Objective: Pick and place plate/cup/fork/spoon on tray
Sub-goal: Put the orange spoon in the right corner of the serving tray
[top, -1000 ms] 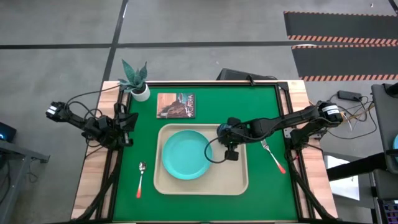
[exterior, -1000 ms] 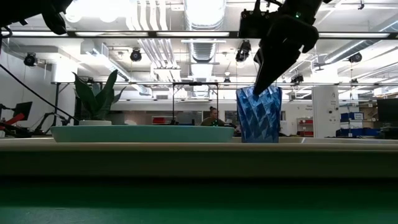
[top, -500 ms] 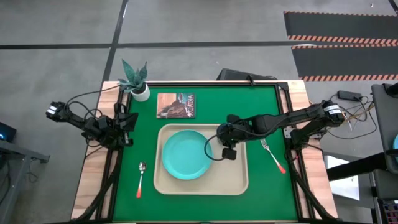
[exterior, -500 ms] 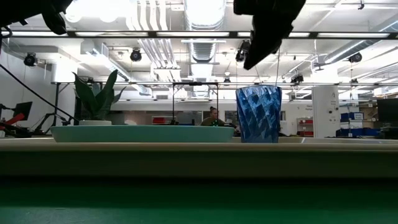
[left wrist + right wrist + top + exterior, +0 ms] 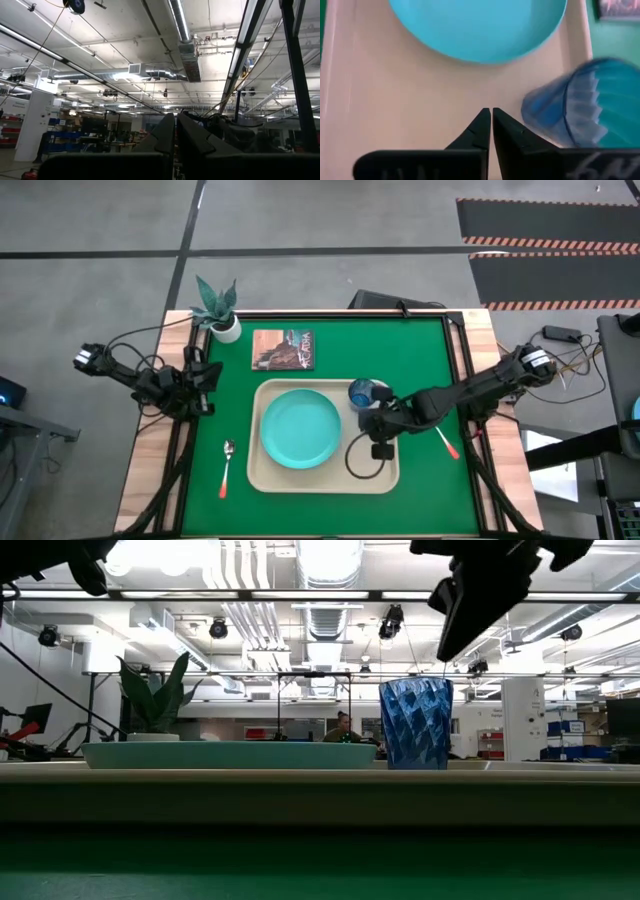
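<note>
The beige tray (image 5: 385, 475) lies mid-table with the turquoise plate (image 5: 300, 428) on its left part. The dark blue cup (image 5: 362, 393) stands upright on its base in the tray's far right corner, as the low view (image 5: 415, 725) shows. My right gripper (image 5: 372, 423) hovers shut above the tray's right part, near side of the cup, touching nothing; its wrist view shows shut fingers (image 5: 491, 120), cup (image 5: 580, 105) and plate (image 5: 475, 25). The fork (image 5: 440, 430) lies on the green mat right of the tray, the spoon (image 5: 226, 465) left of it. My left gripper (image 5: 205, 375) waits shut at the table's left edge.
A white pot with a green plant (image 5: 222, 320) stands at the far left corner. A brown picture card (image 5: 284, 349) lies on the mat beyond the tray. A cable loop (image 5: 358, 462) hangs from my right arm over the tray's near right part.
My right gripper has risen from the cup's rim and gone toward the table's near edge and slightly right. The cup stays upright on the tray where it was.
</note>
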`<state>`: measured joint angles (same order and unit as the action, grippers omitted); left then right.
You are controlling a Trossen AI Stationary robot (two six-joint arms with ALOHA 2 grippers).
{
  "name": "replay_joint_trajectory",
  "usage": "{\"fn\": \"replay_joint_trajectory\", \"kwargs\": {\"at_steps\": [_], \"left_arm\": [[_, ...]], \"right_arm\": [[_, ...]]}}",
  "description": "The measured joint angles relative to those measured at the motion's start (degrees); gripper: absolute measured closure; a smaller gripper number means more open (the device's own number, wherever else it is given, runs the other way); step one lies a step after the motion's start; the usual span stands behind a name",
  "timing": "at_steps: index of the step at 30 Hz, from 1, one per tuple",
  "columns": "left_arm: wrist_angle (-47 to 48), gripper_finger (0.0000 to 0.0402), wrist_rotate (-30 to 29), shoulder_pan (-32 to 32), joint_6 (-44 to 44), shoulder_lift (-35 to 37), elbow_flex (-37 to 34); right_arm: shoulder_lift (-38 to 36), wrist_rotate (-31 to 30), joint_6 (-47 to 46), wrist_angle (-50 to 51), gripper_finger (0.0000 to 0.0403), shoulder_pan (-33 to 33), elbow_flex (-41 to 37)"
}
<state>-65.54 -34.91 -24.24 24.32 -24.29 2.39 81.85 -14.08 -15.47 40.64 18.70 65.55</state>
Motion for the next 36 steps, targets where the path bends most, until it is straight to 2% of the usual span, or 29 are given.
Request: {"fn": "replay_joint_trajectory", "kwargs": {"at_steps": [5, 12, 16, 23, 33, 36], "left_arm": [[0.1, 0.0398, 0.5, 0.0, -6.5, -1.4, 0.1], [0.0, 0.0398, 9.3, 0.0, -12.4, -6.7, 2.8], [0.0, 0.0398, 9.5, 0.0, -13.6, -12.1, 5.4], [0.6, 0.0398, 9.1, -0.2, -16.7, -24.6, 11.5], [0.5, 0.0398, 5.4, -0.3, -27.6, -39.9, 20.3], [1.5, 0.0398, 2.0, -0.9, -33.5, -43.4, 22.0]], "right_arm": [[-2.8, -6.5, 7.6, -6.4, 0.0394, -0.2, -5.5], [-11.1, -3.6, 15.5, -26.4, 0.0394, -0.8, -15.6], [-15.8, -4.0, 21.2, -38.7, 0.0394, -1.0, -21.9], [-21.5, -3.5, 30.5, -53.7, 0.0394, -1.1, -29.4], [-27.8, -1.8, 40.6, -58.8, 0.0394, -1.1, -30.7], [-30.3, -1.8, 42.8, -58.9, 0.0394, -1.1, -30.7]]}}
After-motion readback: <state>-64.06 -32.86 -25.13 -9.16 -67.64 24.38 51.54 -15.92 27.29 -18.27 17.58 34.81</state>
